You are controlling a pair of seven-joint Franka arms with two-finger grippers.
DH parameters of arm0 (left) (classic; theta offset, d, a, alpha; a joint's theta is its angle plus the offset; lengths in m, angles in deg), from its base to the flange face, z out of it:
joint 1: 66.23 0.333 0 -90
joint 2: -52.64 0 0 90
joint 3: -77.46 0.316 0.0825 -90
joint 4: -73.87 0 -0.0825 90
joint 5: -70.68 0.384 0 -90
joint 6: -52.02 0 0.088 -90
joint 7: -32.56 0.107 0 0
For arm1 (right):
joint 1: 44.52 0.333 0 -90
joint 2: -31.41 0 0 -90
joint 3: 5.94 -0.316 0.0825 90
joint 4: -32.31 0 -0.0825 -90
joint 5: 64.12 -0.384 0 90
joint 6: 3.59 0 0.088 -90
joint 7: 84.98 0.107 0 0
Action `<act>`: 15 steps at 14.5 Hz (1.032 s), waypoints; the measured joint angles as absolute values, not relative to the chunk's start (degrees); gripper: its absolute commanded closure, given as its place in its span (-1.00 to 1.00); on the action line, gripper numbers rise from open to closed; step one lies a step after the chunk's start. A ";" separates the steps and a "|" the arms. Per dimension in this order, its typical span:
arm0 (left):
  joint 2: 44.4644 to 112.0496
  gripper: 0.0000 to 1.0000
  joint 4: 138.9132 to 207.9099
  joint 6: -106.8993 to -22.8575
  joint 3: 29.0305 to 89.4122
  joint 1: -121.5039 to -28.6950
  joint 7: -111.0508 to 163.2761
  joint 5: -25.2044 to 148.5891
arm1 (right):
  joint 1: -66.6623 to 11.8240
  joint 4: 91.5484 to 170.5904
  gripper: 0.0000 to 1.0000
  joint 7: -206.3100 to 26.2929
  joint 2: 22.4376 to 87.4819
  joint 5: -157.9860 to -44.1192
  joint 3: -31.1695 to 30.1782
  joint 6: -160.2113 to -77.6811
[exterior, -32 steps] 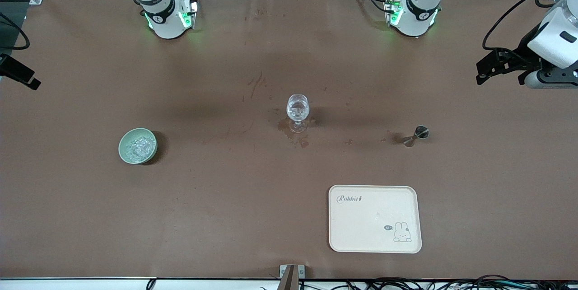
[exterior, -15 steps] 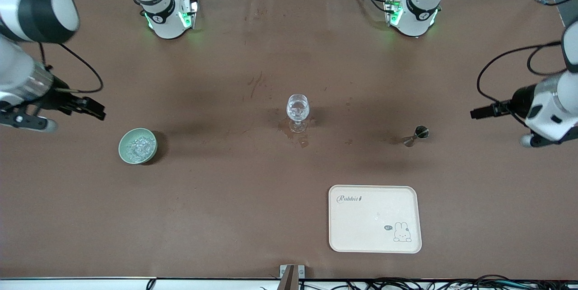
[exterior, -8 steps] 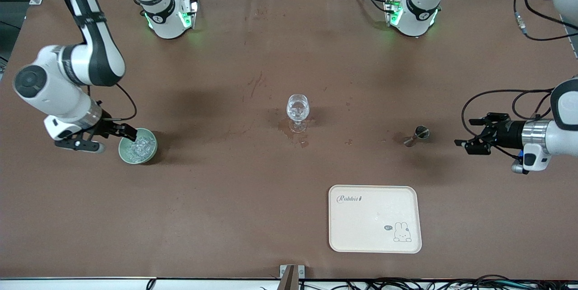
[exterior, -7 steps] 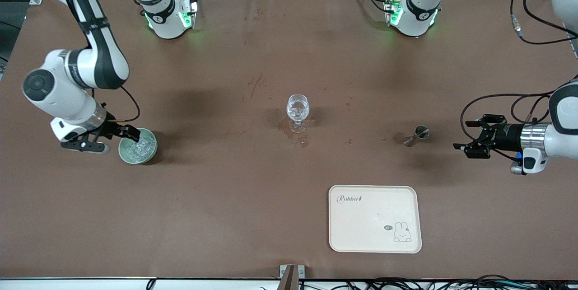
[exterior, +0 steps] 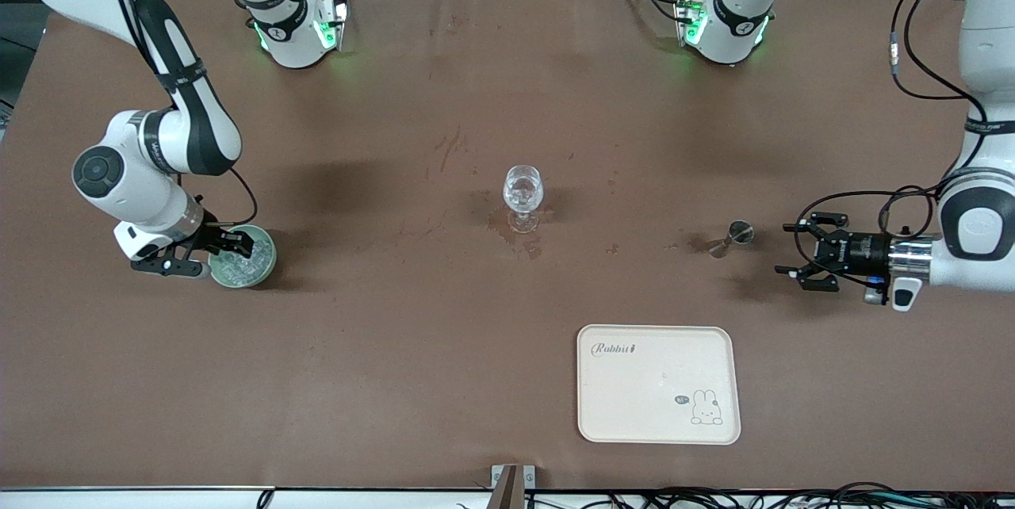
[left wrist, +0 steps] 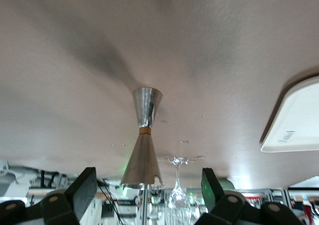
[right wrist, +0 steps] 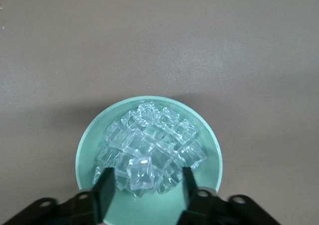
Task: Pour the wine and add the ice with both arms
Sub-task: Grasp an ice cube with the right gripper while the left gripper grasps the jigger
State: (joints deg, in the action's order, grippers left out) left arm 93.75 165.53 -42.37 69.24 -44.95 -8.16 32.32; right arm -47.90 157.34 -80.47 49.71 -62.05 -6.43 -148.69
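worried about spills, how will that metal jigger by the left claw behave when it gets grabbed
The jigger looks rigid, polished metal, so probably slippery between the fingers. It stands upright on a narrow cone with a pinched waist, so an off-centre touch may tip it. The left claw sits open beside it, not touching.

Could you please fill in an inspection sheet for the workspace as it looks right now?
Surface: brown table, wet stains by the glass.
Job's things: ice in green bowl; glass upright mid-table; metal jigger upright.
Clutter: cream tray.
Claws: right claw just above the bowl, fingers part-open; left claw open beside the jigger.
Cables: on both arms and the table edge nearest the camera.
Surroundings: grey floor.
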 measured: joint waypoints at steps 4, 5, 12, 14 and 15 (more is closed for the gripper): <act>96.81 -0.73 166.21 -42.37 68.69 -45.37 -7.71 29.99 | -47.89 157.34 -0.08 -80.71 51.25 -62.04 -6.46 -150.02; 97.44 -0.71 166.28 -42.35 68.63 -45.38 -7.11 29.27 | -47.89 157.34 -0.04 -80.72 51.45 -62.03 -6.46 -150.36; 100.49 -0.35 167.21 -42.30 68.56 -45.41 -2.14 27.64 | -47.89 157.35 0.06 -80.79 52.81 -62.02 -6.47 -151.86; 100.57 -0.28 167.36 -42.28 68.53 -45.42 -2.12 27.61 | -47.89 157.40 0.06 -80.80 52.96 -62.02 -6.47 -151.81; 100.60 -0.27 167.43 -42.27 68.51 -45.44 -2.12 27.60 | -47.89 157.40 0.06 -80.80 52.97 -62.02 -6.47 -151.77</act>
State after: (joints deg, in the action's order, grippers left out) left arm 100.60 167.43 -42.27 68.51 -45.44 -2.12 27.60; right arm -47.89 157.40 -80.80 52.97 -62.02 -6.47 -151.77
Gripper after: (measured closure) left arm 0.330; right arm 0.524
